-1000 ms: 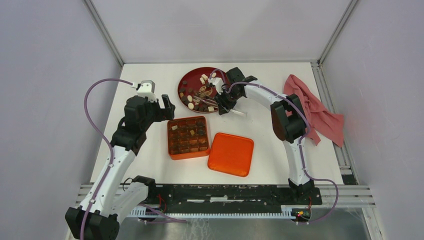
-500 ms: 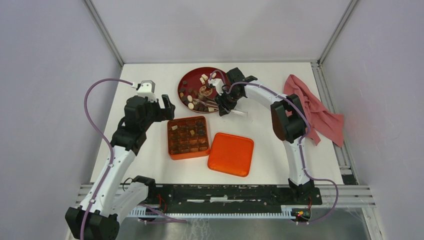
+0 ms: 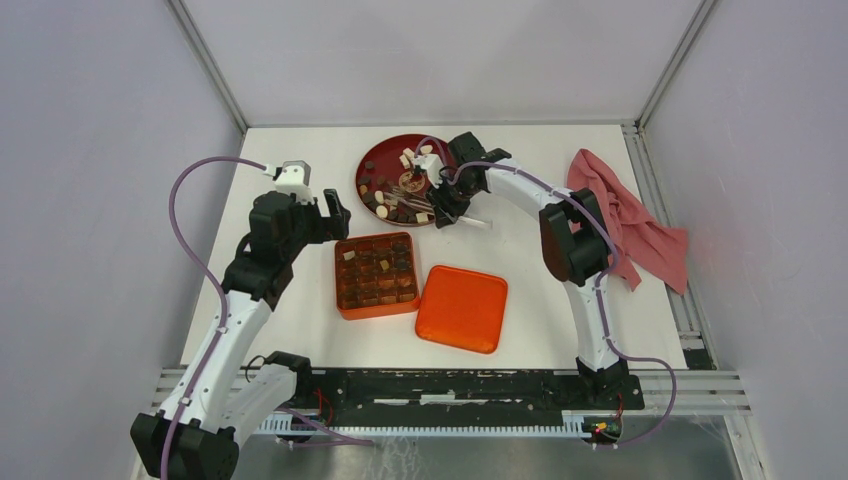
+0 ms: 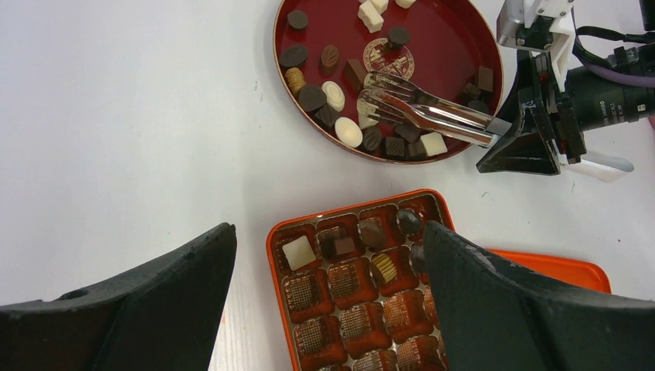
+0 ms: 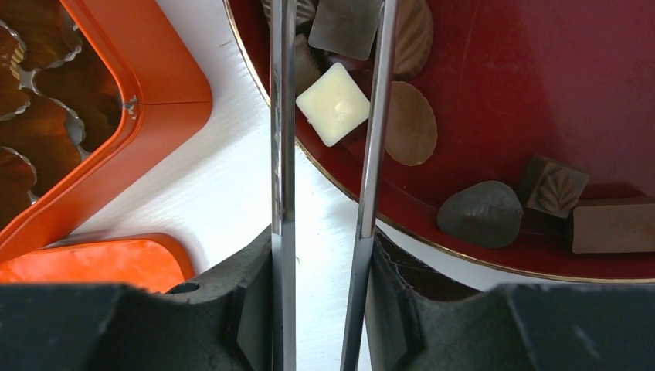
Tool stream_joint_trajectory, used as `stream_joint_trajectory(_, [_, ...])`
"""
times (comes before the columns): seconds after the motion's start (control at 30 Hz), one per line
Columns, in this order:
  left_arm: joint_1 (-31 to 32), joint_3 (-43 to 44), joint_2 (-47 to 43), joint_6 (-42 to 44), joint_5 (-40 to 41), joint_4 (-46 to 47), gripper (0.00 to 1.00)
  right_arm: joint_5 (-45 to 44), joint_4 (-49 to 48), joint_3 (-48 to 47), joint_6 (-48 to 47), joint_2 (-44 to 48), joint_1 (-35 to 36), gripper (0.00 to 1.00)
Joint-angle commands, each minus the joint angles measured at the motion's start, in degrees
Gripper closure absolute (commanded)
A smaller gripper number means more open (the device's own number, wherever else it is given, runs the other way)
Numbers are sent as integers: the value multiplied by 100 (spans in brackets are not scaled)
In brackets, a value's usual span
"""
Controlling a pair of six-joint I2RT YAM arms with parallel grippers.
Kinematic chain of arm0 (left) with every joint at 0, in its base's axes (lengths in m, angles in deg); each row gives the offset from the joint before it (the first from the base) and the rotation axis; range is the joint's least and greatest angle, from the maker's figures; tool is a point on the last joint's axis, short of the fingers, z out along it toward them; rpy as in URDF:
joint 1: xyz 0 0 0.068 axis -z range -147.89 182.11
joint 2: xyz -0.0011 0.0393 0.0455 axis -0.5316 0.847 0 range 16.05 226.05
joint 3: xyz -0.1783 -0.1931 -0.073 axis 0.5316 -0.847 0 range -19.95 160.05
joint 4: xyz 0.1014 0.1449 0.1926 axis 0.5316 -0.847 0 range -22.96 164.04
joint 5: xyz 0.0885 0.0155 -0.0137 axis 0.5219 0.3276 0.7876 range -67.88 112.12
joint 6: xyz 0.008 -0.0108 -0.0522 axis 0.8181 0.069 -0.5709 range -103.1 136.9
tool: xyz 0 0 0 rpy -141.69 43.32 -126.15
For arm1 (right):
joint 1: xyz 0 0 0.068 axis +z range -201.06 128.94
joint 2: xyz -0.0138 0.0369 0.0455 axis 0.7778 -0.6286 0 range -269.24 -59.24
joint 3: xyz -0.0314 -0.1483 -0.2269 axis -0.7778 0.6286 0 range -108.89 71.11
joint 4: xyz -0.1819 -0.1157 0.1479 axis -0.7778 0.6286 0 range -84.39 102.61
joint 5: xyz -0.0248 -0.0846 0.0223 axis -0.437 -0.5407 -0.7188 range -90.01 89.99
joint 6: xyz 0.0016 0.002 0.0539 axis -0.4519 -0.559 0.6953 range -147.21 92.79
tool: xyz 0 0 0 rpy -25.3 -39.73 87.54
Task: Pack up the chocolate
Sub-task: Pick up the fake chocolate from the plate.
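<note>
Chocolate (image 4: pixel 348 132): tongs (image 4: pixel 432 116) narrower than before.

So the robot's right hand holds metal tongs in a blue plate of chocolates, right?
No, the plate is red, not blue; the left wrist view shows it. The right hand does hold metal tongs in that plate of chocolates.

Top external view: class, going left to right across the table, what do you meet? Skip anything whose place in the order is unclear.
left tool → box → lid → cloth
</note>
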Motion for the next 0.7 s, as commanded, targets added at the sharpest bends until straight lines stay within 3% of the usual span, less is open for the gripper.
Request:
stream_joint_trajectory(0.0, [-1, 6, 15, 265, -49, 165, 5, -52, 4, -279, -38, -21, 20, 55])
stream_joint_trajectory(0.17, [2, 8, 45, 269, -42, 153, 5, 54, 46, -258, -80, 25, 25, 50])
stream_joint_trajectory(0.67, [1, 7, 56, 278, -13, 151, 5, -104, 126, -375, -102, -140, 21, 54])
